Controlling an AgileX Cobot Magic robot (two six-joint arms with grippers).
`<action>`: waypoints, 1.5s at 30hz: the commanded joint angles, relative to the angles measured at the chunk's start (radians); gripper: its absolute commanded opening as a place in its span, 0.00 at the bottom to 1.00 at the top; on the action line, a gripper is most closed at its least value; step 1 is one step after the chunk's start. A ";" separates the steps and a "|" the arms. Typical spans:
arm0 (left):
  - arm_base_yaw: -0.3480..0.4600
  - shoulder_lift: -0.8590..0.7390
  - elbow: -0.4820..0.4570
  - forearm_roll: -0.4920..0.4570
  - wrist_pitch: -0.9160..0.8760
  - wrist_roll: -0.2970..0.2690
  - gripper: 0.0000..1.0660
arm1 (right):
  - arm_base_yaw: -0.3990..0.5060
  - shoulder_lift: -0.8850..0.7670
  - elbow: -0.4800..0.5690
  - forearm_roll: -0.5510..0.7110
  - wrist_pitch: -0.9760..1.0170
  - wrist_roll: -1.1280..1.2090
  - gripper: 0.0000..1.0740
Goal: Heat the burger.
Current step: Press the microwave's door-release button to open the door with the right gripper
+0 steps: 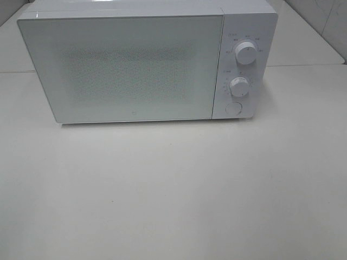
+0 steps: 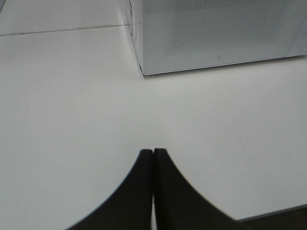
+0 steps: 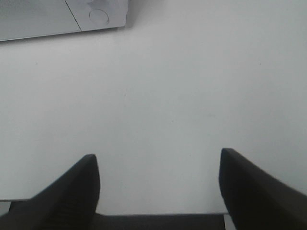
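Two claws show only in their own wrist views: the left claw (image 2: 153,152) has its fingers pressed together on nothing, and the right claw (image 3: 157,154) is spread wide and empty, both high over the bare table (image 1: 173,195) in front of the microwave (image 1: 135,65). No burger shows in any view. It may sit behind the shut door (image 1: 124,67), whose speckled window gives nothing away, or lie out of frame; I cannot tell which. So the step in hand is hard to fix: either nothing has begun, or the loading is done and only the setting is left. If the burger is outside, the next move likely calls for a press on the round button (image 1: 233,108) to free the door. If it is inside, a claw must pinch and turn the lower knob (image 1: 238,85), which the right claw sits nearer.
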 commanded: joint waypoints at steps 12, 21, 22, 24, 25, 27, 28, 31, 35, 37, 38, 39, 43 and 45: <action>0.001 -0.020 0.002 -0.008 -0.015 0.000 0.00 | -0.005 -0.192 0.047 0.006 -0.089 -0.069 0.62; 0.001 -0.020 0.002 -0.008 -0.015 0.000 0.00 | -0.005 -0.192 0.052 0.006 -0.094 -0.069 0.62; 0.001 -0.020 0.002 -0.008 -0.015 0.000 0.00 | -0.005 -0.192 0.052 0.006 -0.094 -0.069 0.62; 0.001 -0.020 0.002 -0.008 -0.015 0.000 0.00 | -0.005 -0.192 0.052 0.006 -0.094 -0.069 0.62; 0.001 -0.020 0.002 -0.008 -0.015 0.000 0.00 | -0.005 -0.192 0.052 0.006 -0.094 -0.069 0.62; 0.001 -0.020 0.002 -0.008 -0.015 0.000 0.00 | -0.005 -0.192 0.052 0.006 -0.094 -0.069 0.62; 0.001 -0.020 0.002 -0.008 -0.015 0.000 0.00 | -0.005 -0.192 0.052 0.006 -0.094 -0.069 0.62; 0.001 -0.020 0.002 -0.008 -0.015 0.000 0.00 | -0.005 -0.192 0.052 0.006 -0.094 -0.069 0.62; 0.001 -0.020 0.002 -0.008 -0.015 0.000 0.00 | -0.005 -0.192 0.052 0.006 -0.094 -0.069 0.62; 0.001 -0.020 0.002 -0.008 -0.015 0.000 0.00 | -0.005 -0.192 0.052 0.006 -0.095 -0.069 0.62; 0.001 -0.020 0.002 -0.008 -0.015 0.000 0.00 | -0.005 -0.192 0.052 0.006 -0.095 -0.069 0.62; 0.001 -0.020 0.002 -0.008 -0.015 0.000 0.00 | -0.005 -0.192 0.052 0.006 -0.095 -0.069 0.62; 0.001 -0.020 0.002 -0.008 -0.015 0.000 0.00 | -0.005 -0.191 0.052 0.006 -0.095 -0.069 0.62; 0.001 -0.020 0.002 -0.008 -0.015 0.000 0.00 | -0.005 -0.191 0.052 0.006 -0.096 -0.065 0.62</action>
